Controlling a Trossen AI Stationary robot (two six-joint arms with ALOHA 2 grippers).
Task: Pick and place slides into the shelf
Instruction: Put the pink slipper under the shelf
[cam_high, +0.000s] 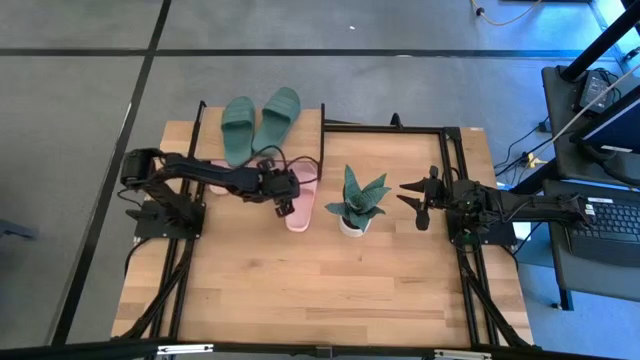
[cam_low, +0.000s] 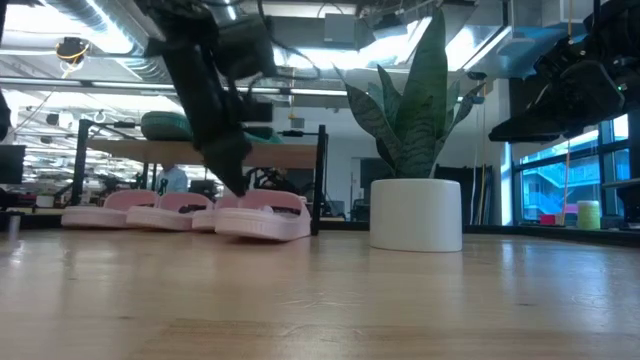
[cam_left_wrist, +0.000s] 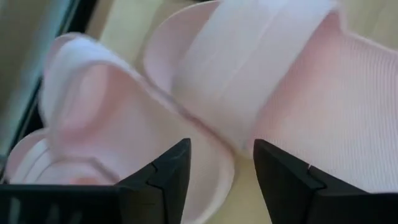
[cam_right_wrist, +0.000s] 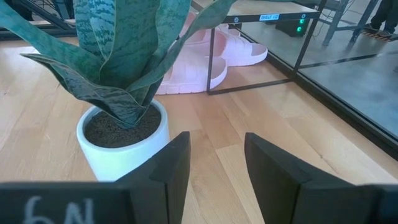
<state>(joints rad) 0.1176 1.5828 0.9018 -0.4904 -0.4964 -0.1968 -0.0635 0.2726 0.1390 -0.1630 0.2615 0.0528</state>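
left gripper (cam_left_wrist: 217, 177): fingers parted, holding nothing, poised to grasp | soft pale pink slide sandal (cam_left_wrist: 280, 81): right below it, strap up | low wooden-topped black-legged shelf (cam_high: 262, 118): just beyond, green pair on top | right gripper (cam_high: 417, 198): parted, idle beside spiky potted plant (cam_high: 356, 200)

Potted plant (cam_high: 355, 205) beside pink slide (cam_high: 300, 208)

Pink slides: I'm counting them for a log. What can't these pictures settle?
- High view: the left arm and its end effector cover most pink slides; the count is hidden.
- Low view: the slides overlap, so pairs blur together.
- Left wrist view: too close; edges cut the slides.
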